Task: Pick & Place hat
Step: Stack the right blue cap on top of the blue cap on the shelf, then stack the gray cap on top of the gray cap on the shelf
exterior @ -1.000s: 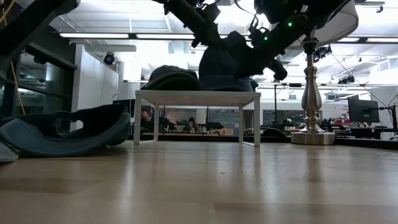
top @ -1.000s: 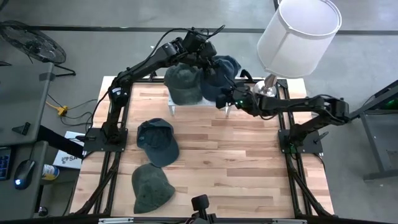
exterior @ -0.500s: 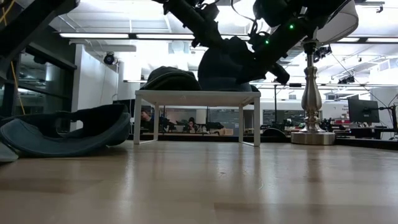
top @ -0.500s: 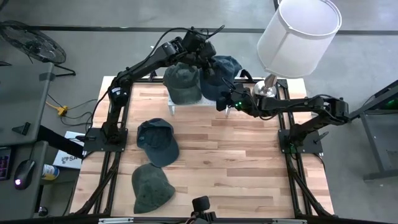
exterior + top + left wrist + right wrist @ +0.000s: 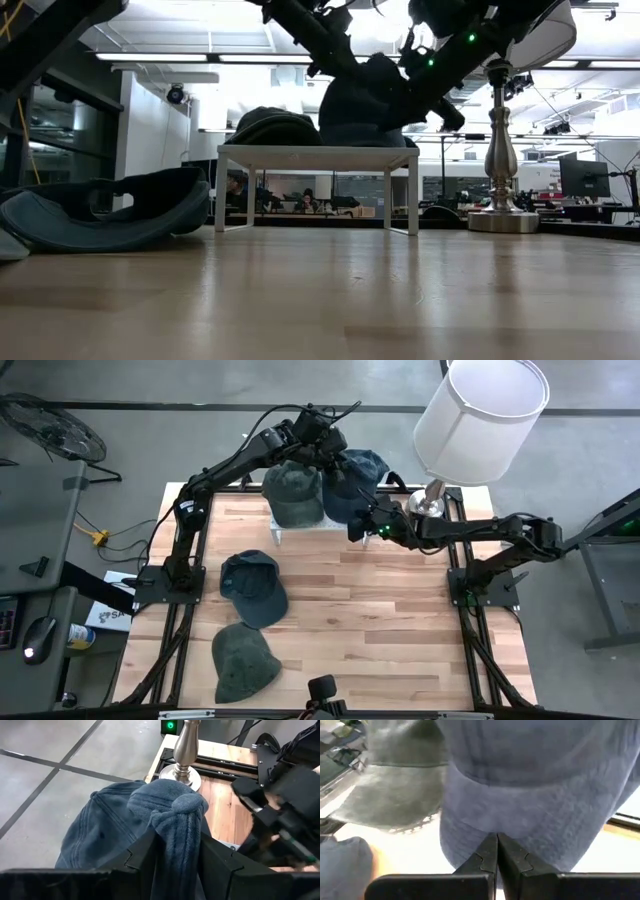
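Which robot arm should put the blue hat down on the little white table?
The left. Its gripper is pinching a fold of the blue hat above the white table; the right gripper is shut beside its edge.

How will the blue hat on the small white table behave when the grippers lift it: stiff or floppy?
Probably floppy: the blue hat's fabric bunches into folds between the left gripper's fingers. It likely sags where unsupported. It seems light and unlikely to slip from the small white table.
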`<state>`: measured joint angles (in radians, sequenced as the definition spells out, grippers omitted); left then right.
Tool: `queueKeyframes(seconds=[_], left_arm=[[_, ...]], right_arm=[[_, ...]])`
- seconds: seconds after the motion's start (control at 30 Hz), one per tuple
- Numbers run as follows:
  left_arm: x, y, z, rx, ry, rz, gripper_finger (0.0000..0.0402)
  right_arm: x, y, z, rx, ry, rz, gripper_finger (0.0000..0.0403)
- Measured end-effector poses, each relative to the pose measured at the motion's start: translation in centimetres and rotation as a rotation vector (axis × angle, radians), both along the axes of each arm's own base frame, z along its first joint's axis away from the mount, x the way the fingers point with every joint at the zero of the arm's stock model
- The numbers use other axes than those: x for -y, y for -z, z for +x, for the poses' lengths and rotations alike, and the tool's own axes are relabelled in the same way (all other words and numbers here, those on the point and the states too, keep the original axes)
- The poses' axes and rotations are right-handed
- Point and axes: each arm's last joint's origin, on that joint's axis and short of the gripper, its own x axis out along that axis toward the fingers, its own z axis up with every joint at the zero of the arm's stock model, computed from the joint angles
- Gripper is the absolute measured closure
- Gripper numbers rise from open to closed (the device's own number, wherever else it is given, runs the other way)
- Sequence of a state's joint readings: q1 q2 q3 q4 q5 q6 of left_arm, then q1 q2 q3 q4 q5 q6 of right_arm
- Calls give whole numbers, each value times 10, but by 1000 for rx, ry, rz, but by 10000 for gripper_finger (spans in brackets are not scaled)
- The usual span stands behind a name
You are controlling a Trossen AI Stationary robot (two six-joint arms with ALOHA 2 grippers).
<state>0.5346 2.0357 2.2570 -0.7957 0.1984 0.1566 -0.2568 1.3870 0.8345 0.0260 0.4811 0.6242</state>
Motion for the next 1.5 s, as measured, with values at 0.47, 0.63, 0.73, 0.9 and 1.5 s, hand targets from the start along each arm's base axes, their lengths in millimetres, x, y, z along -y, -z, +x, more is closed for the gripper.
queueKeyframes(seconds=[0.47, 0.63, 0.73, 0.9, 1.5], left_arm=[[0, 0, 0, -2, -3, -6, 275], [1, 0, 0, 2, 14, -13, 275], [1, 0, 0, 0, 28, -3, 275], [1, 0, 0, -3, 57, 18, 260], [2, -13, -8, -7, -6, 103, 104]], right_arm=[[-16, -33, -21, 27, -10, -100, 403], [-17, -37, -26, 20, -8, -107, 403], [-17, -36, -27, 9, -14, -102, 403], [-17, -36, -27, 0, -17, -99, 403], [-18, -35, -27, -8, -36, -87, 403]])
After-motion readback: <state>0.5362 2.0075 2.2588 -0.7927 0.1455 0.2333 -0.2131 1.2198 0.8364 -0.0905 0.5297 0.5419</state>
